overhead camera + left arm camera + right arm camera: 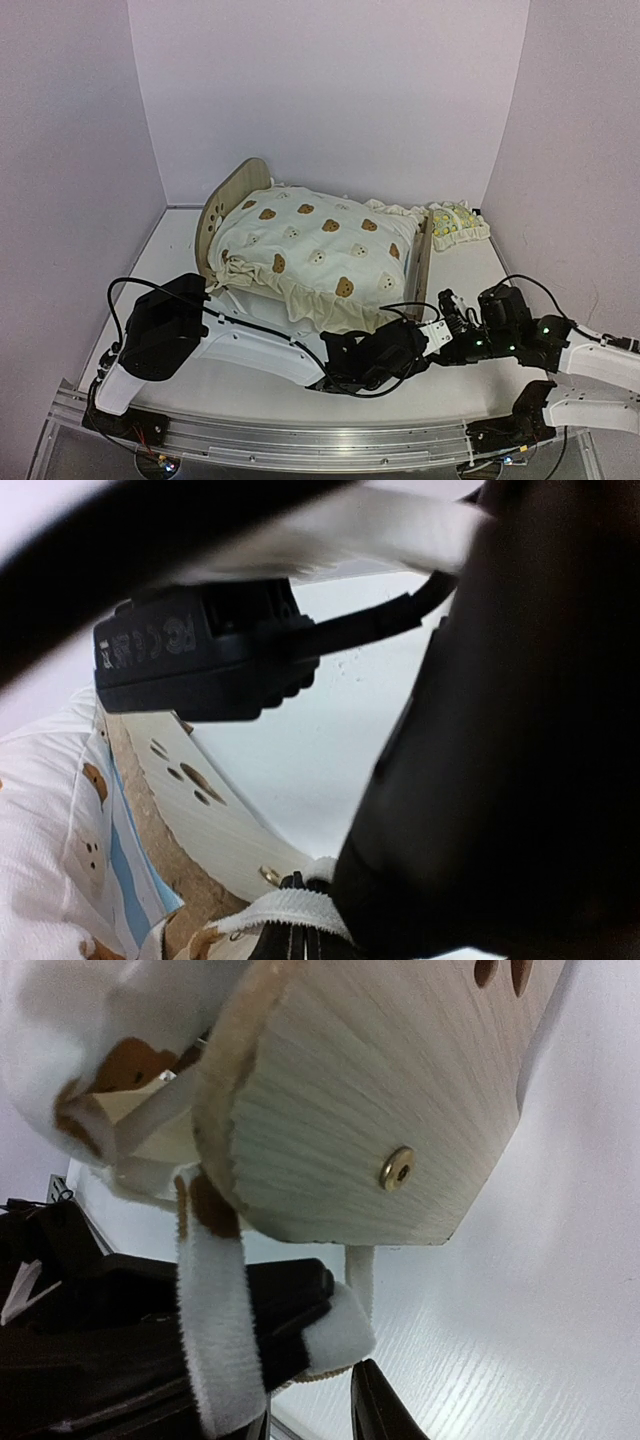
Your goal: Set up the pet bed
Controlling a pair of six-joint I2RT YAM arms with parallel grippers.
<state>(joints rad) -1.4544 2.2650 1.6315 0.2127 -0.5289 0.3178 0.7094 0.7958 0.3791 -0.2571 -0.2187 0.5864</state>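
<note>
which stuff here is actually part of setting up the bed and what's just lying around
In the job: bed; cushion lying on it.
Lying about: lemon pillow, beside the bed's far right corner, untouched by either arm.

We see the pet bed (380, 1090) in pale, matt wood, smooth-grained on its face (rough and fibrous along the cut edge), with a shiny brass-coloured metal screw (401, 1170). The bear-print cushion (310, 245) is soft, matt cloth; the white counter (520, 1340) looks finely textured.
</note>
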